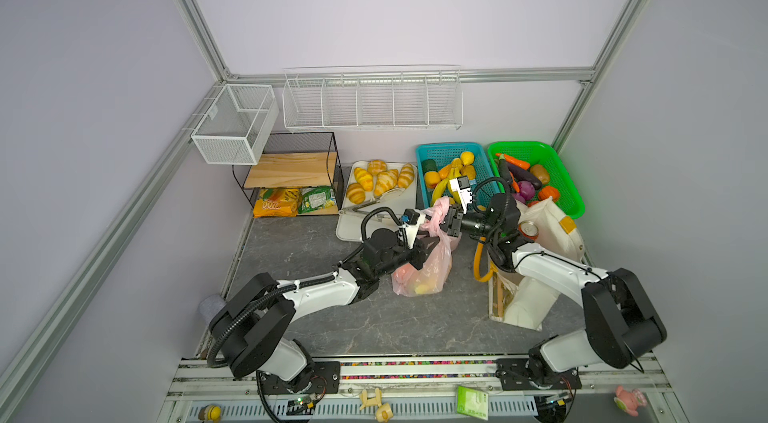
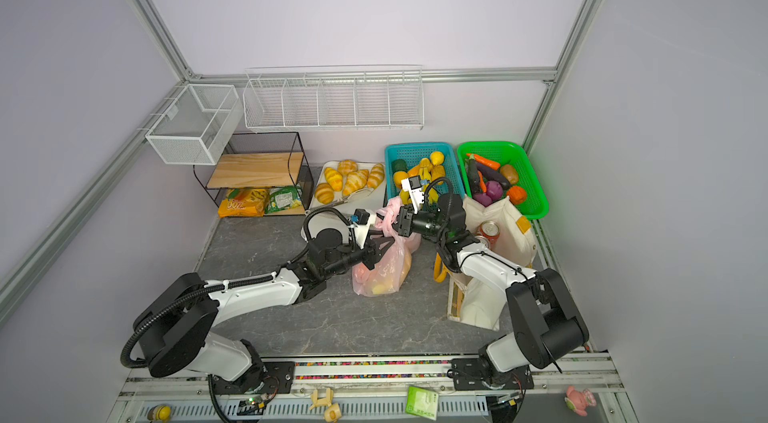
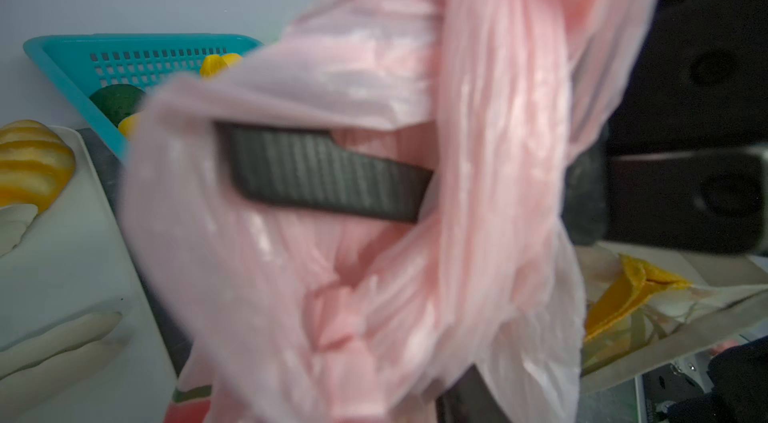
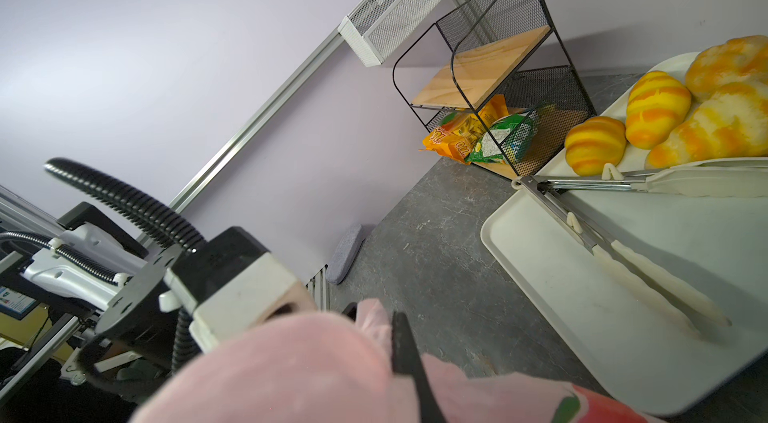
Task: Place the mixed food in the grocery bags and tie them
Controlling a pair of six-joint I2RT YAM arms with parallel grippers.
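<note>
Top views overlook the whole table (image 1: 374, 317); wrist views closely share the pink bag (image 3: 498, 109).

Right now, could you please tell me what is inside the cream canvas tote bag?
In the cream canvas tote, one reddish drinks can with a silver top shows at the mouth. Whatever lies deeper is covered by the cloth and the right arm.
</note>
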